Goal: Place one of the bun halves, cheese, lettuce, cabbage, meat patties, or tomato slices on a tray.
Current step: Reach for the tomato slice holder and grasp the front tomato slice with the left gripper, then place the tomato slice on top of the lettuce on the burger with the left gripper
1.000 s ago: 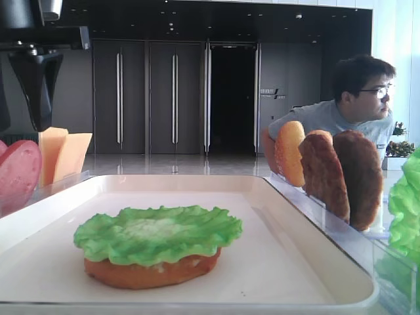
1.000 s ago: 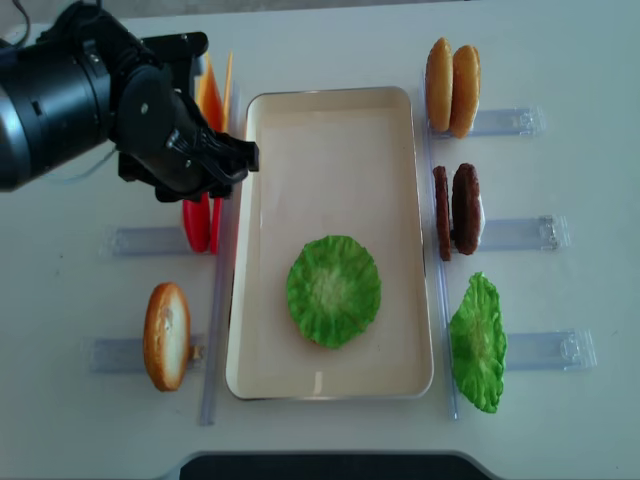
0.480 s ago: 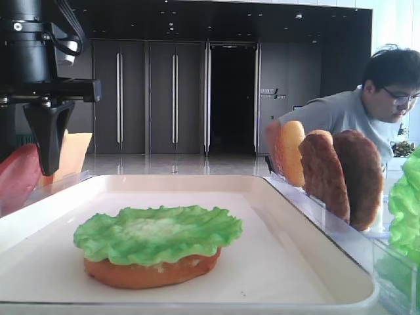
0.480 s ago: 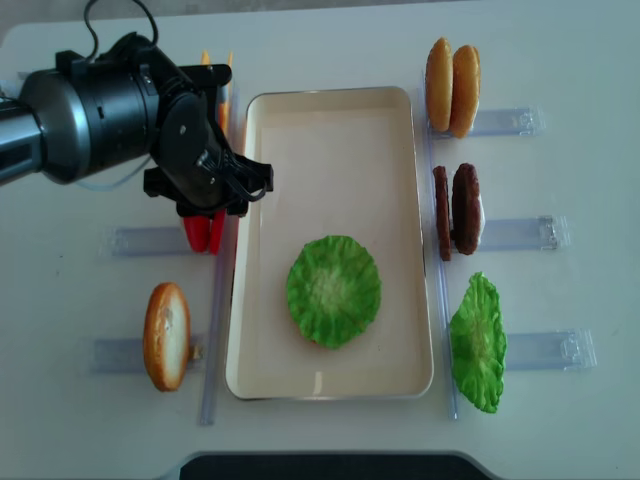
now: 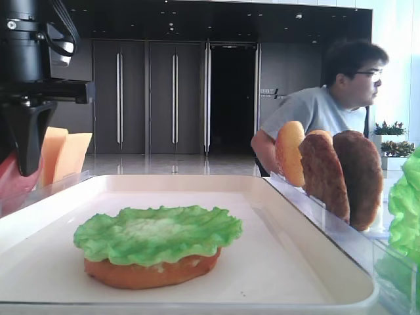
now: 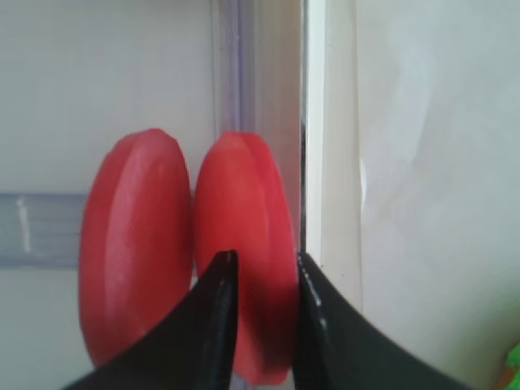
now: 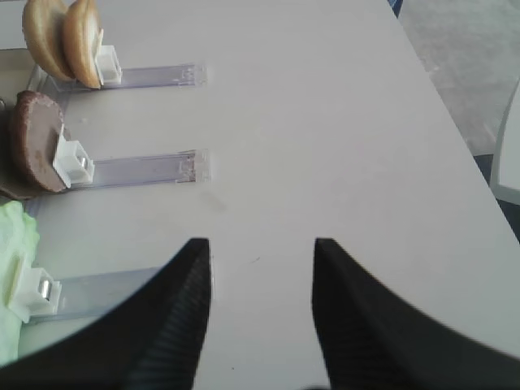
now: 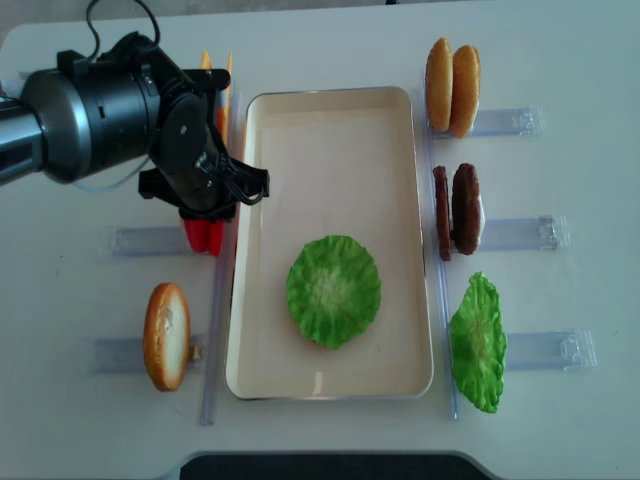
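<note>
Two red tomato slices [image 6: 134, 244] stand on edge in a clear holder just left of the cream tray [image 8: 330, 130]. My left gripper [image 6: 265, 258] is shut on the slice nearer the tray [image 6: 244, 195], one finger on each face. From above, the black wrist [image 8: 190, 160] covers the jaws and only the slices' lower ends [image 8: 205, 238] show. On the tray a green lettuce leaf [image 8: 333, 291] lies on a bun half [image 5: 151, 272]. My right gripper [image 7: 260, 244] hangs open over bare table.
Another bun half [image 8: 166, 335] stands in a holder at front left and cheese slices [image 5: 65, 154] at back left. To the right of the tray are two bun halves [image 8: 452, 87], meat patties [image 8: 458, 210] and a lettuce leaf [image 8: 478, 342]. A person [image 5: 335, 98] sits behind the table.
My left arm has swung down over the tomato slices and its jaws have closed onto the slice nearer the tray. The person behind has shifted.
</note>
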Controlling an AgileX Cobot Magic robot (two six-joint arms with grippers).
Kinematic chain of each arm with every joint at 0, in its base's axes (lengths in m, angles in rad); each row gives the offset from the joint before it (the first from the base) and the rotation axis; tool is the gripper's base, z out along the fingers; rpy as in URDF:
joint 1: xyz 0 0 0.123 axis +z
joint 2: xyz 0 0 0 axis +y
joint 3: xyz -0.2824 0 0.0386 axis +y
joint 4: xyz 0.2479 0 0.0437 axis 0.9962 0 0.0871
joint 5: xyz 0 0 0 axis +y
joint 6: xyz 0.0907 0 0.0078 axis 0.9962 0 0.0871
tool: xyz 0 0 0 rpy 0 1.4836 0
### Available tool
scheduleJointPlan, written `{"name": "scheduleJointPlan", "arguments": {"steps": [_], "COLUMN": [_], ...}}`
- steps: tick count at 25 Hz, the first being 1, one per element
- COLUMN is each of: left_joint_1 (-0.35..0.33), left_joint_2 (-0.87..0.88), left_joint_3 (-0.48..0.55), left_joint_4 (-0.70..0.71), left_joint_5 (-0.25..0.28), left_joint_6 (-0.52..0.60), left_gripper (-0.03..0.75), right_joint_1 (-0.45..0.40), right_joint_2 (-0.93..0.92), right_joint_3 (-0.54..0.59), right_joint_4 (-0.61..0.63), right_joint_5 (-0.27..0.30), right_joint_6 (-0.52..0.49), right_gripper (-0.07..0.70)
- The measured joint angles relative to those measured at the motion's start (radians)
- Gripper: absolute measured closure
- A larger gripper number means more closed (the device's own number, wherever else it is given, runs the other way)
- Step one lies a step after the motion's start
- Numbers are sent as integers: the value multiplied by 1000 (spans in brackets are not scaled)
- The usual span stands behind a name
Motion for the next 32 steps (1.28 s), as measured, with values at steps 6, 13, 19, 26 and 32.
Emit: {"name": "scheduleJointPlan", "arguments": {"steps": [6,13,19,26,32], "left_joint_1": [0,0,0,0,0], "left_joint_2": [-17,-85,-163,-387,-540], "left_joint_3": [-45,-210,-226,29,275], "left_joint_4": [-16,-123,-207,-275,-364], "left_joint_5": [105,233,354,261,58], "left_joint_6": [13,99,191,195,185], "left_gripper": [631,634,634,634,640], "right_joint_1": [0,0,0,0,0], "right_joint_2": [0,0,0,0,0], "right_joint_3": [0,0,0,0,0], "right_joint_4": [0,0,0,0,0], "right_joint_5": [0,0,0,0,0], "right_joint_6": [0,0,0,0,0], "right_gripper": [342,346,349,349,349]}}
